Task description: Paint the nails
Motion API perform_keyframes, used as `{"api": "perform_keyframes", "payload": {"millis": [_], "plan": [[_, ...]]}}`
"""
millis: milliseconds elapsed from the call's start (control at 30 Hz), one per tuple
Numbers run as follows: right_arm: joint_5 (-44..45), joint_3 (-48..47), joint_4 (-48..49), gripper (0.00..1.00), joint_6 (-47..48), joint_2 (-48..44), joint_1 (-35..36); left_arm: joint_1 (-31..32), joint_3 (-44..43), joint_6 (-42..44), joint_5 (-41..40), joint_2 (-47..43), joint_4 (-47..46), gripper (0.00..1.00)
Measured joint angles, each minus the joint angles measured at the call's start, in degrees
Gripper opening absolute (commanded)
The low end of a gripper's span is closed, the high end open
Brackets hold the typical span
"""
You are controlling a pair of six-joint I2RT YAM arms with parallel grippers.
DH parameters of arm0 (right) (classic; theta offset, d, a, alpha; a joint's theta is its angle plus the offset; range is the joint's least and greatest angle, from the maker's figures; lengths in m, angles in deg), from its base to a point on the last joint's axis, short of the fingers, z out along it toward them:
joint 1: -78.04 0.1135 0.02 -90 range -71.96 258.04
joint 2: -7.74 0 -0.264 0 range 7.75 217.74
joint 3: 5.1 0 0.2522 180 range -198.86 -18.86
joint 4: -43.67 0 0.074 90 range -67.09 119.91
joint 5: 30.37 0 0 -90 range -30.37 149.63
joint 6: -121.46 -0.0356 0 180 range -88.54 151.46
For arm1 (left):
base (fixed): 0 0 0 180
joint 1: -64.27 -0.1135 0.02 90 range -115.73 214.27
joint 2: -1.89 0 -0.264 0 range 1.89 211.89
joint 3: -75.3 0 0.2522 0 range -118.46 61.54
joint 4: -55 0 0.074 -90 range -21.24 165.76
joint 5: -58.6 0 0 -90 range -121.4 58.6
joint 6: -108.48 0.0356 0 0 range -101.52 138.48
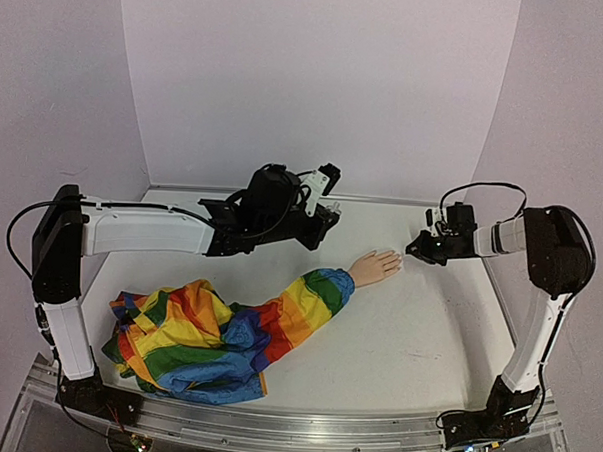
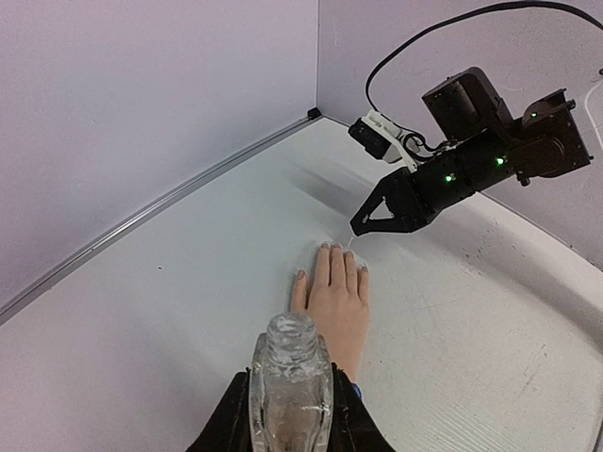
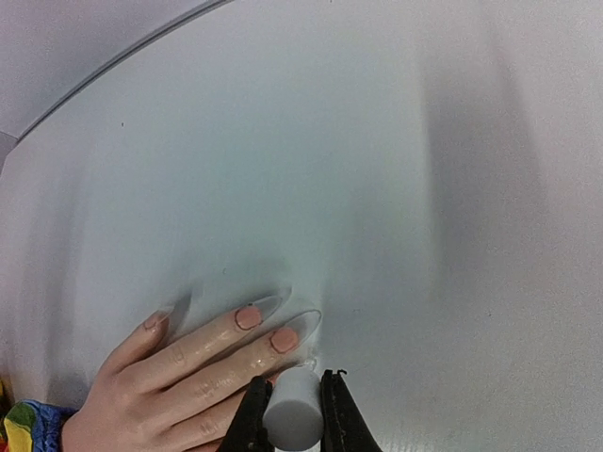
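The pale doll hand [image 1: 377, 265] lies flat, palm down, on the white desk [image 1: 417, 331] at the end of a rainbow sleeve [image 1: 277, 325], and its nails [image 3: 249, 316] point away from the sleeve, toward the right tool [image 1: 418, 249]. The right tool is closed on a small grey round cap [image 3: 292, 411] and stands just at the fingertips of the hand, very near the middle nails, though I cannot tell if anything touches them. The left tool [image 1: 324, 219] is raised behind the hand, on its wrist side, and is closed around a small clear bottle [image 2: 290, 381] with a bare threaded neck.
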Motion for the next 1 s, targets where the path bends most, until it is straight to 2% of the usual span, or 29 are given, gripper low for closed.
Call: {"api": "perform_keyframes", "payload": {"millis": [1000], "plan": [[-1.9, 0.8, 0.3, 0.00, 0.0, -0.4, 0.3, 0.0, 0.0, 0.0, 0.0, 0.0, 0.0, 0.00]]}}
